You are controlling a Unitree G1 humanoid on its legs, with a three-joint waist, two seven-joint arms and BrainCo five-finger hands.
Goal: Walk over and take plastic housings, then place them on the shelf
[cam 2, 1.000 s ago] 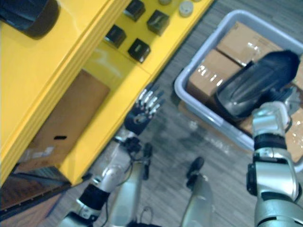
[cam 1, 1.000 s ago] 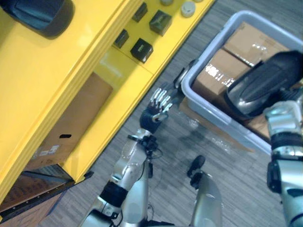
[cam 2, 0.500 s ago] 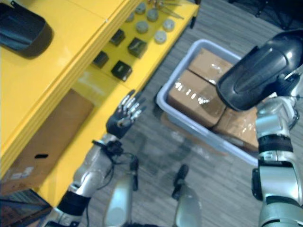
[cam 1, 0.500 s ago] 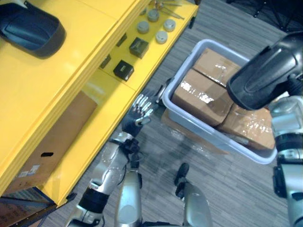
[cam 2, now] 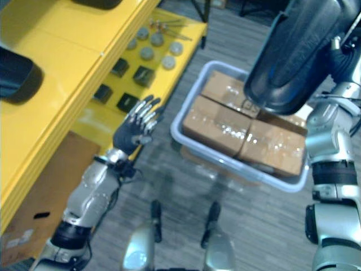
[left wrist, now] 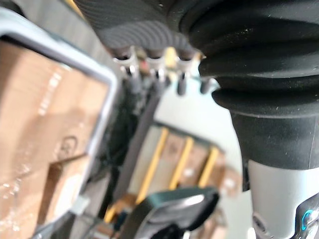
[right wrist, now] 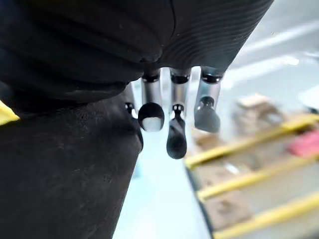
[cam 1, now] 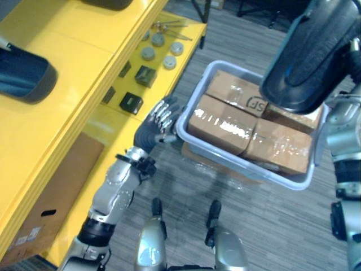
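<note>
Grey carpet point(cam 1: 271, 226) bears a bin point(cam 1: 248, 164) of four cardboard boxes point(cam 1: 220, 121), one partly hidden behind the black plastic housing point(cam 1: 299, 51) raised on the right arm. Two more housings point(cam 1: 22, 76) point(cam 1: 107, 3) lie on the yellow shelf point(cam 1: 67, 51), both cut off at the edges. Left hand point(cam 1: 151, 129) hangs empty with fingers spread, beside the bin; right hand point(right wrist: 151, 99), hidden behind its load from the head, shows curled fingers in its wrist view.

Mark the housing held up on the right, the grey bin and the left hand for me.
housing point(cam 1: 307, 56): left eye view, middle of its black shell.
bin point(cam 1: 271, 174): left eye view, its near rim.
left hand point(cam 1: 146, 134): left eye view, its dark palm.
</note>
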